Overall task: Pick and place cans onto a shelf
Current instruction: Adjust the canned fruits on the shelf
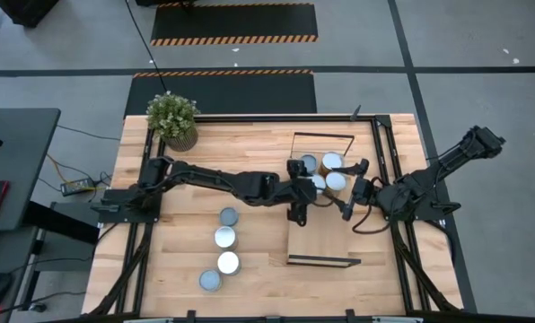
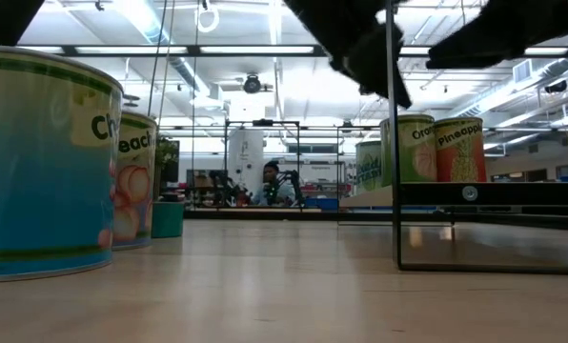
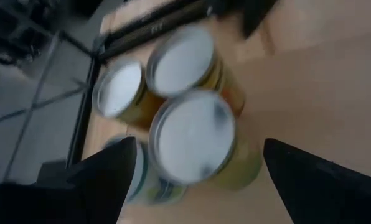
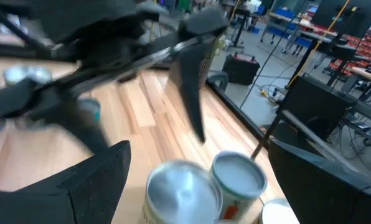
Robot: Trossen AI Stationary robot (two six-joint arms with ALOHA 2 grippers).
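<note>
The light-wood shelf (image 1: 321, 238) with black end frames lies at the table's middle right. Several cans stand clustered on its far end (image 1: 331, 162), also seen in the low view (image 2: 460, 149). Several more cans stand in a row on the tabletop (image 1: 224, 237). My left gripper (image 1: 305, 190) is open above the cluster. Its fingers stand on either side of the nearest can (image 3: 192, 135) with gaps showing. My right gripper (image 1: 353, 188) is open just to the right of the cluster and looks out across the table.
A potted plant (image 1: 173, 119) stands at the table's far left corner. The shelf's black frame post (image 2: 391, 133) rises at its near end. The two arms nearly meet over the shelf's far end. Bare board lies on the shelf's near half (image 1: 320, 242).
</note>
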